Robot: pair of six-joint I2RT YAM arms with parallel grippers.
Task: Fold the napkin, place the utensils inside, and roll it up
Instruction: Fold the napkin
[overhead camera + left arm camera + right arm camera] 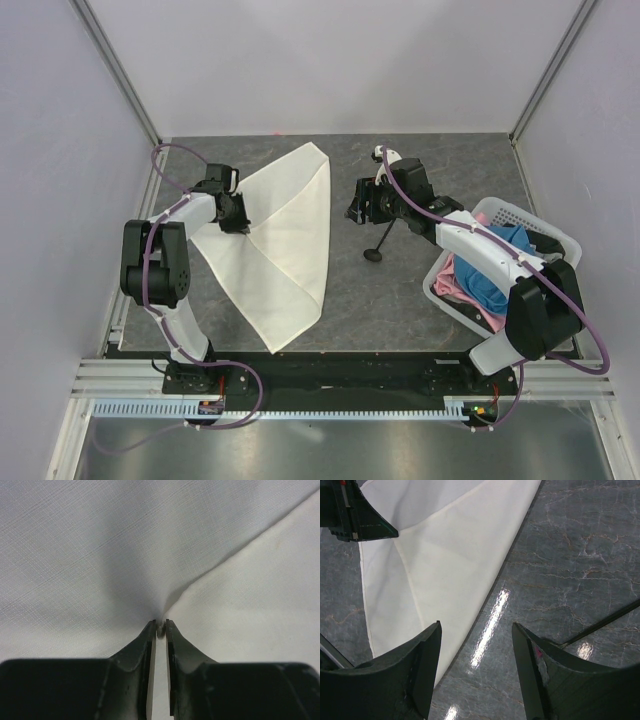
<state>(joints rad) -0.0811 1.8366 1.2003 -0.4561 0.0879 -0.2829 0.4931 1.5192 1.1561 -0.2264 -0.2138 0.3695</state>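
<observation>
Napkin (285,235) is laid folded on the worktop (400,300). Left gripper (240,222) is set at the tip of the napkin's folded flap, jaws nearly closed; cloth is tented toward the tips, actual grip unclear. Right gripper (358,212) is held wide open and empty, right of the napkin, with the spoon (378,245) just beside it.

The utensil (602,624) runs off the right wrist view's edge.

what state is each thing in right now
napkin: partly folded over itself, one edge pinched
left gripper: shut on the napkin
right gripper: open, empty
spoon: lying on the table, not held
basket: upright, holding a blue cloth and a pink cloth
</observation>
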